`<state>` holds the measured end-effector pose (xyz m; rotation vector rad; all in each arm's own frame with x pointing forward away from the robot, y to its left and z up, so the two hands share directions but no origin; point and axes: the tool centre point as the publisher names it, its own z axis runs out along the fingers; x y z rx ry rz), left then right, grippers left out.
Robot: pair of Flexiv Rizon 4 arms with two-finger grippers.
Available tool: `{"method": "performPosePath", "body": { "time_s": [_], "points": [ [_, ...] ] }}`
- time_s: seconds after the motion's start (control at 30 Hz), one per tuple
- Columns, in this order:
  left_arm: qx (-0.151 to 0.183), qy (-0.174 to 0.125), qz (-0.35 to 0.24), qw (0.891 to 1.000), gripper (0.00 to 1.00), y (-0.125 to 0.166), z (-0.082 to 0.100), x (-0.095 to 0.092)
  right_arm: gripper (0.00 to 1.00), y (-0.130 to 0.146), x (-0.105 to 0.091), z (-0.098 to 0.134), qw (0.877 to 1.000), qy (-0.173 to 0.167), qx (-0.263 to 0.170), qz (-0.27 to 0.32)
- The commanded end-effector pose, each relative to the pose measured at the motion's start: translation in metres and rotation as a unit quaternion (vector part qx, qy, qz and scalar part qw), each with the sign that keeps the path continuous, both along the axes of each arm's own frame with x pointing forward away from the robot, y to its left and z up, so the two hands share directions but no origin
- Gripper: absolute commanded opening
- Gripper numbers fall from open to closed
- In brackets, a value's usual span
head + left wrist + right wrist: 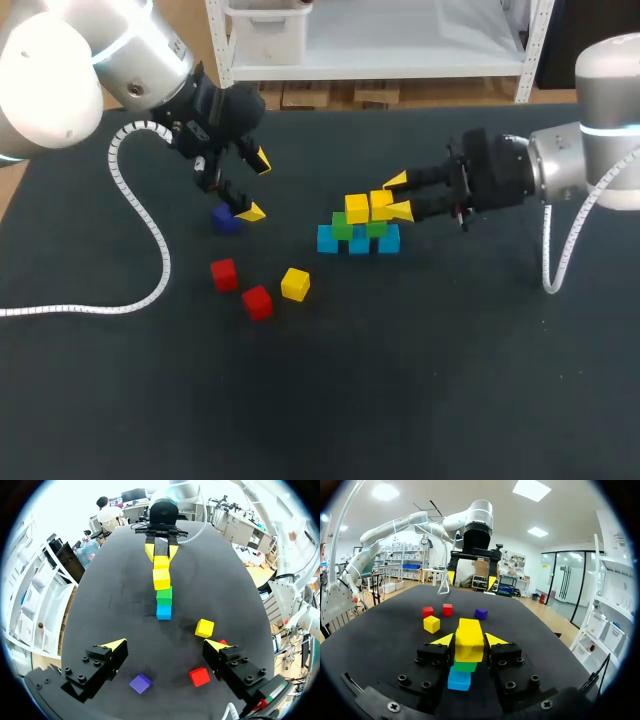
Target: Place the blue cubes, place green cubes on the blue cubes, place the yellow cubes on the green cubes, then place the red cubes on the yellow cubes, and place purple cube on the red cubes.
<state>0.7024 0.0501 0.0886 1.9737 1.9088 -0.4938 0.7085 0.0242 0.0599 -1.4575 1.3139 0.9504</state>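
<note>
**Stack raised to the yellow layer**

Blue plastic cubes [359,243] are laid in a row, green plastic cubes [343,229] are set on them, and one yellow plastic cube [357,208] is seated above. Beside it, a second yellow cube [381,203] is clasped by the right hand [398,197]. A loose yellow cube [295,284], two red cubes [223,273] and the purple cube [226,219], which lies under the spread left hand [255,186], are yet to be stacked from the black surface [450,380].

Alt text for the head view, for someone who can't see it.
The right gripper holds a yellow cube beside another yellow cube atop a stack of blue and green cubes. The left gripper hangs open over a purple cube; two red cubes and a loose yellow cube lie nearby.
</note>
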Motion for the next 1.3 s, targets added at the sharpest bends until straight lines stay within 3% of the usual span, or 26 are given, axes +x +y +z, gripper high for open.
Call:
{"method": "performPosePath", "body": {
  "time_s": [0.03,0.67,0.8,1.3],
  "points": [
    [-0.001,0.0,-0.002,1.0,1.0,0.0006,-0.0006,0.0012,0.0,0.0007,0.0014,-0.0008,1.0,0.001,0.0,0.001],
    [-0.001,0.0,-0.002,1.0,1.0,0.0006,-0.0006,0.0012,0.0,0.0027,0.0024,-0.0021,1.0,0.002,0.0,0.0],
    [-0.001,0.0,-0.002,1.0,1.0,0.0006,-0.0006,0.0012,0.12,0.0019,0.0021,-0.0029,1.0,0.004,-0.001,0.0],
    [-0.001,0.0,-0.002,1.0,1.0,0.0006,-0.0006,0.0012,0.25,0.0031,0.0032,-0.0041,1.0,0.006,-0.001,0.002]
  ]
}}
